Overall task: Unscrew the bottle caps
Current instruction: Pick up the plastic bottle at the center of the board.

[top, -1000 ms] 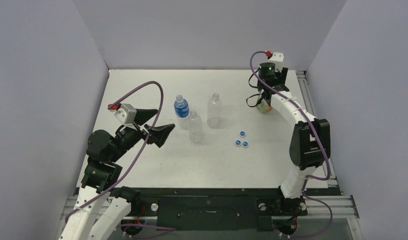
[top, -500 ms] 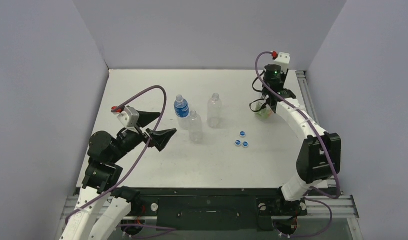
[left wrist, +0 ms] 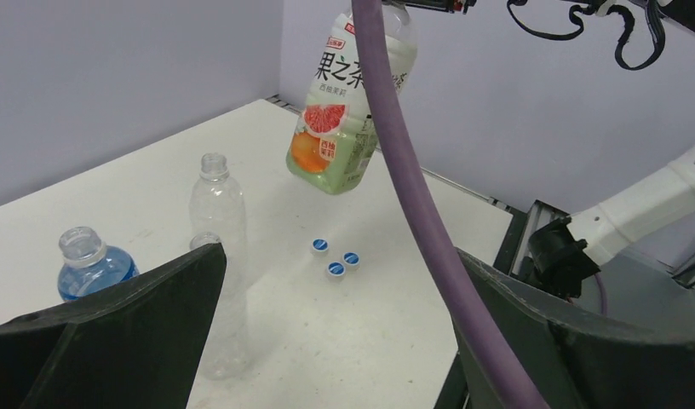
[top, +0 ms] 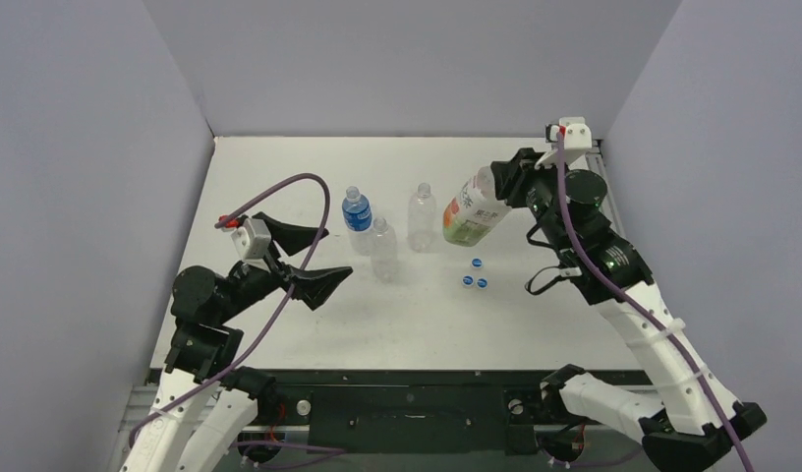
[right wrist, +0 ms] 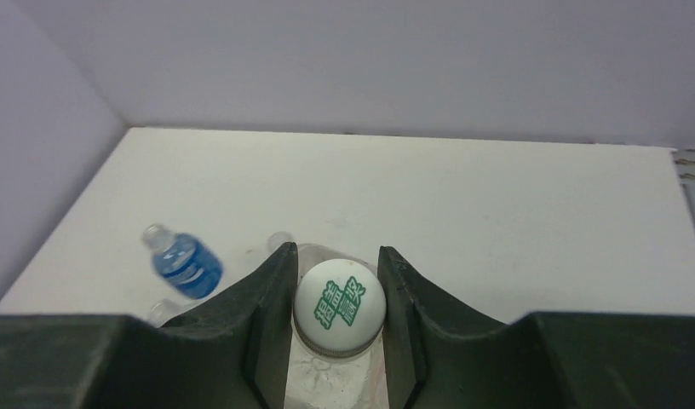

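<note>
Right gripper [right wrist: 337, 285] clamped on white cap [right wrist: 340, 305] of orange-green labelled bottle [top: 473, 208]; bottle hangs tilted in air over table [top: 279, 167], far right side. Cap-only grip probably so other arm can take body for twist. Left gripper [top: 333, 251] fingers wide apart, empty, facing hanging bottle. Three uncapped bottles [top: 382, 251] stand mid-table, three blue caps [top: 476, 263] loose beside them, so white cap likely last

bottles: left bottle [top: 356, 209], front bottle [top: 383, 252], rear bottle [top: 423, 216] upright, close together, mid table [top: 279, 167].
3 caps [top: 475, 276]: on table, R of front bottle.
wide bottle [top: 473, 209]: in R gripper [right wrist: 337, 273], tilted, off table, behind caps, R of rear bottle.
</note>
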Controlling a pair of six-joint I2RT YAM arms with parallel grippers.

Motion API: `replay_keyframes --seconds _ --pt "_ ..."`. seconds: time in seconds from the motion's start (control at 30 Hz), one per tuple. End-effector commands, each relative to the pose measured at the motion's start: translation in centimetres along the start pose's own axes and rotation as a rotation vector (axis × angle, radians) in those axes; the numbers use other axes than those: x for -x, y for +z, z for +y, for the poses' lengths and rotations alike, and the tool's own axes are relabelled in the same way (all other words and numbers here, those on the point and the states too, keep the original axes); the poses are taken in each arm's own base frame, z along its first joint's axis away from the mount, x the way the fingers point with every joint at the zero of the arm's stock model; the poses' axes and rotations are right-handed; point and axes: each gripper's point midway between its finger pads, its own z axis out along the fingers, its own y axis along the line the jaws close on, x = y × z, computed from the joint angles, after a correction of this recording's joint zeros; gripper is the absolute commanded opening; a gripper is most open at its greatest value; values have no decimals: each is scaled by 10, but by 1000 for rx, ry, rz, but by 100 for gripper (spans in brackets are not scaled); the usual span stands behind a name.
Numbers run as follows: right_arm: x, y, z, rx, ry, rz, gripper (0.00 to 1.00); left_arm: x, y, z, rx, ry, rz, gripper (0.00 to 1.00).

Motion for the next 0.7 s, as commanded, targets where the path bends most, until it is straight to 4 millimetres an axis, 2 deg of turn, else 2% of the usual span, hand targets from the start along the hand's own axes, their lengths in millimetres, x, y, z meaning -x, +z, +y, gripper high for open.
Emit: replay_keyframes --seconds 0.0,0.13,0.2,0.23,0.27,0.3,0.4,0.43,0.47,0.5,0.57,0.67 --pt "-1 -48 62 339 49 86 0 25 -3 -32 -139 12 -69 96" --pt "9 -83 114 578 122 93 0 24 -3 -40 -179 4 -54 97" --pt "15 -93 137 656 154 87 0 22 -3 -42 -189 0 -44 97" --pt "23 -96 144 677 177 71 0 21 -4 -43 -191 0 -40 97" --pt "19 -98 158 710 183 89 0 21 -4 -44 -197 3 -37 97" --pt "25 -99 165 726 200 79 0 20 -4 -44 -200 2 -35 97" --pt "18 -100 195 763 224 105 0 15 -5 -45 -205 2 -17 97" --pt "22 -97 200 751 242 95 0 12 -6 -44 -206 6 -8 97" --pt "17 -95 210 753 243 109 0 10 -6 -45 -211 9 -2 97" --pt "22 -96 215 756 250 100 0 8 -6 -44 -214 16 5 97" --pt "17 -95 230 758 237 108 0 3 -6 -43 -212 28 18 97" --pt "19 -104 246 842 213 99 0 5 -8 -43 -210 57 21 97"
